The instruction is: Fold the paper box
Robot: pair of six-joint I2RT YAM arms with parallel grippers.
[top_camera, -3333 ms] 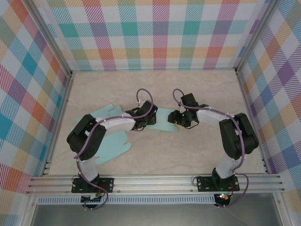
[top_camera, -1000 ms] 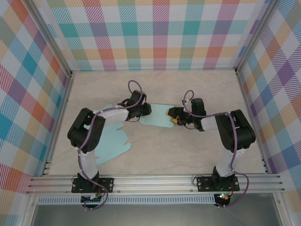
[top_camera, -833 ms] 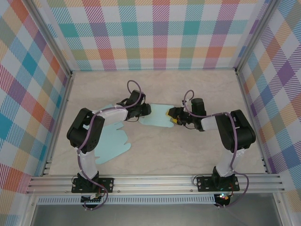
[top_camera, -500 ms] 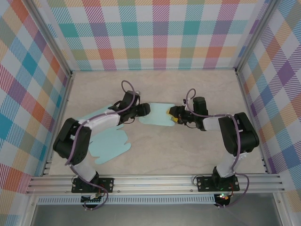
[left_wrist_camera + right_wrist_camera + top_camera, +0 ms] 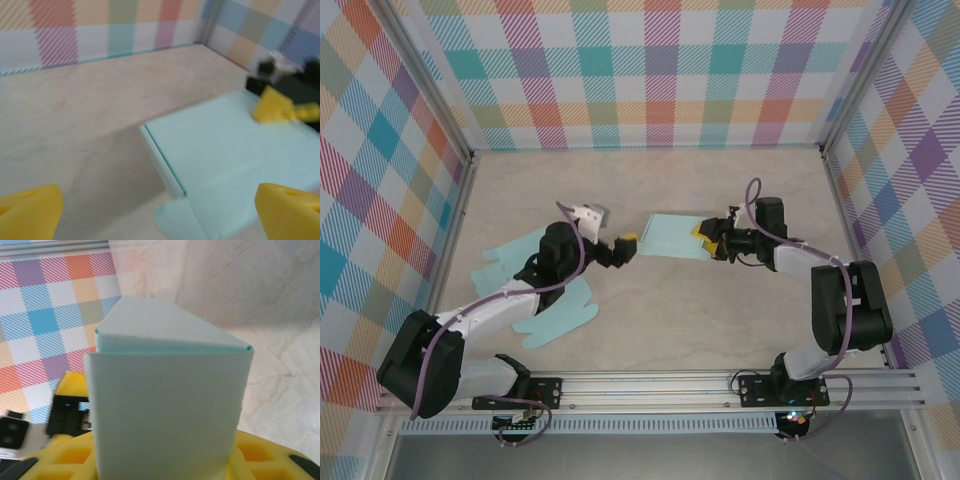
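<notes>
At centre frame, my right gripper (image 5: 704, 237) clamps the right end of the partly folded paper box (image 5: 670, 238), apparently to steady it, while my left gripper (image 5: 625, 247) stands wide open just beside its left edge, seemingly ready for the next fold.

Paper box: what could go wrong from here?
1. The paper box is gripped by the right gripper at one end; it may pivot or its folds spring open.
2. The left gripper stands open off the other end; closing in could crush that edge.
3. The left arm crosses a flat paper sheet and may drag it.
</notes>
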